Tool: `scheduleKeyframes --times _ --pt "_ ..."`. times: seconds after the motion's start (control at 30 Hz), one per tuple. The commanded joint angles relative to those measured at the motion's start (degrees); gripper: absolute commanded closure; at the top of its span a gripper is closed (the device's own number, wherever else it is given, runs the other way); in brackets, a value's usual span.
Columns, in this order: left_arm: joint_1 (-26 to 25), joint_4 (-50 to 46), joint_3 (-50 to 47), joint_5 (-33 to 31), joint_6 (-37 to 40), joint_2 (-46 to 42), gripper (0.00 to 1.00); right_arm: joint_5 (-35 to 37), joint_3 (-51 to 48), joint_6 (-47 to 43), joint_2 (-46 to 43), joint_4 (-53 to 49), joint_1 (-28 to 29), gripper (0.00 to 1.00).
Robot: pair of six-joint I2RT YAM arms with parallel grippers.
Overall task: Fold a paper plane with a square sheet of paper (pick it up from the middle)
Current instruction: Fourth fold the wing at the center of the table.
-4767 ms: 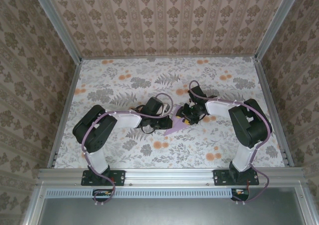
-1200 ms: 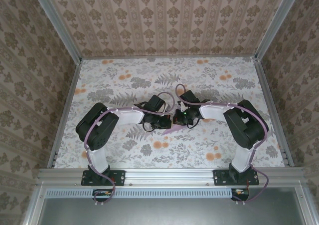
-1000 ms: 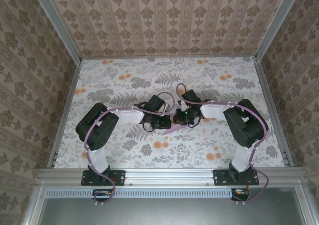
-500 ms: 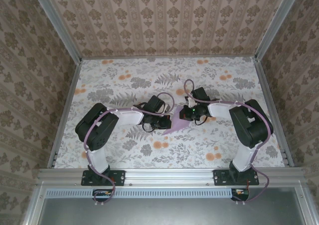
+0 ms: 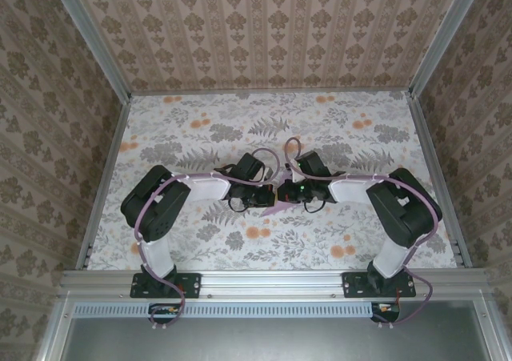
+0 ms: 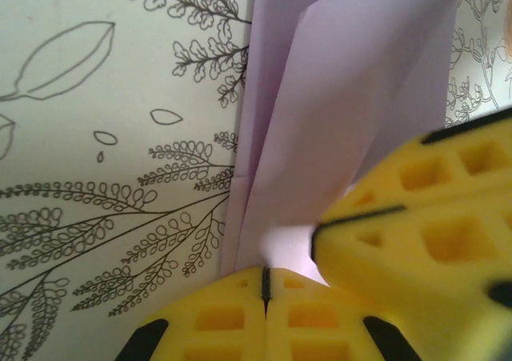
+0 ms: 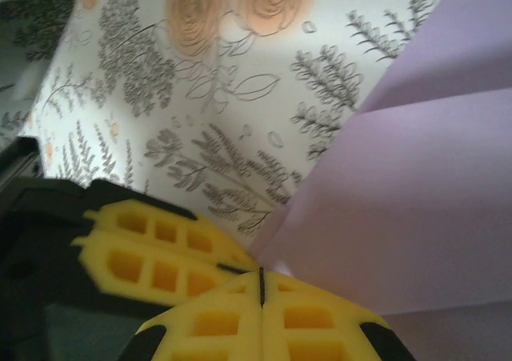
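Paper (image 6: 344, 97) lies smooth, lavender, creased into long angular folds.

Two alike in build and colour: left arm (image 5: 204, 186) and right arm (image 5: 352, 189), smooth white shells along the links, bulky rounded black housings at the joints. Short white column rising from each flat black base plate (image 5: 164, 283). Thin lilac cable (image 5: 138, 231) strung along every link, looping loose by the wrist and trailing down past the base. Tiny green light (image 5: 302, 188) on the right wrist. Jaws faced with bright yellow pads (image 6: 320, 329), moulded in rows of square pockets, rounded at the outer corners, black backing behind.
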Motion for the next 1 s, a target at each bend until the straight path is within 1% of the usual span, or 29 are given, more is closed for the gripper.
scheduleKeyframes --times 0.0,0.1,0.27,0.4,0.53,0.6,0.73,0.8,0.9,0.97 --pt "-0.42 -9.31 -3.36 -4.34 -0.4 2.99 1.0 0.74 0.1 0.34 2.47 0.49 0.14 1.0" --pt "-0.39 -9.4 -3.72 -4.45 -0.38 2.85 1.0 1.64 -0.32 -0.82 2.8 -0.3 -1.55 1.0" --pt "-0.54 -10.24 -4.01 -5.03 0.48 2.64 1.0 1.49 -0.74 -3.71 3.01 -0.97 -7.1 1.0" --pt "-0.55 -11.13 -4.03 -5.42 1.18 2.3 1.0 -1.63 0.79 -2.92 4.76 0.06 -12.69 1.0" --pt "-0.53 -11.33 -3.76 -5.28 1.2 2.28 1.0 -2.77 2.52 -1.76 4.28 -0.07 -15.3 1.0" --pt "-0.54 -11.42 -3.62 -5.18 1.28 2.28 1.0 -2.71 2.58 -1.08 1.97 -0.52 -15.36 1.0" --pt "-0.55 -11.59 -3.22 -5.24 1.2 2.28 1.0 -5.25 4.38 5.16 -0.6 -2.61 -14.69 1.0" --pt "-0.47 -11.9 -2.82 -5.26 1.28 2.32 1.0 -4.97 4.6 6.87 -0.79 -2.33 -12.43 1.0" --pt "-0.47 -12.09 -2.68 -5.67 1.12 2.11 1.0 -2.58 4.97 6.76 -0.22 -3.37 -8.67 1.0" --pt "-0.4 -12.12 -2.65 -5.68 1.0 2.1 1.0 -2.66 4.74 6.89 0.98 -3.11 -7.06 1.0"
